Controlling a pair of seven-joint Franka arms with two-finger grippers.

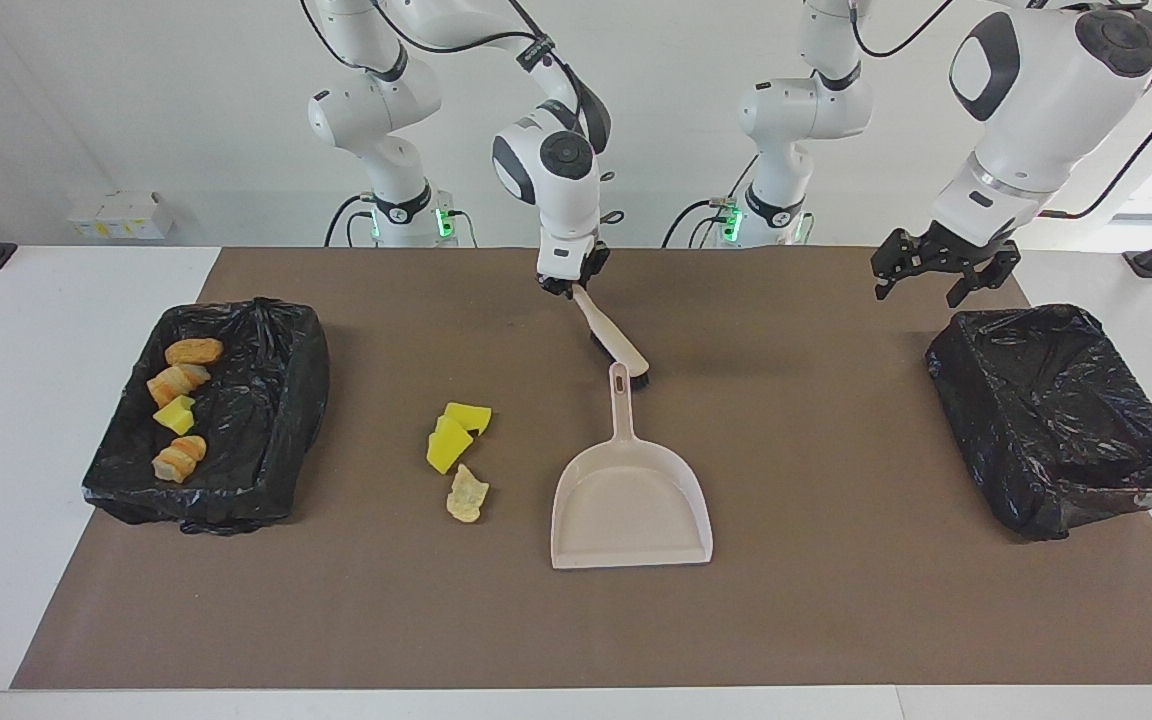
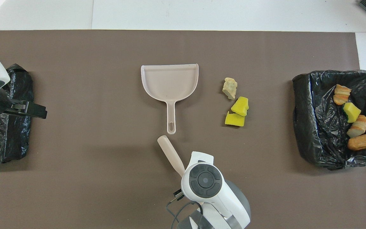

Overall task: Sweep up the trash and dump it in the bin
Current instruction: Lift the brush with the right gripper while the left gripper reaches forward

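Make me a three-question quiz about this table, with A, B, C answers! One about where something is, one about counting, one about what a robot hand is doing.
1. Where is the dustpan?
A. Inside a bin
B. On the brown mat, beside the loose trash
C. Held in the air

2. How many trash pieces lie loose on the mat?
A. Three
B. Six
C. One

3. What is the right gripper doing?
A. Hanging over a bin
B. Lifting the dustpan
C. Gripping the brush by its handle

Answers:
1 B, it lies flat on the mat.
2 A, two yellow sponges and one pale chip.
3 C, its fingers close round the handle's end, while the left gripper waits open over the empty bin.
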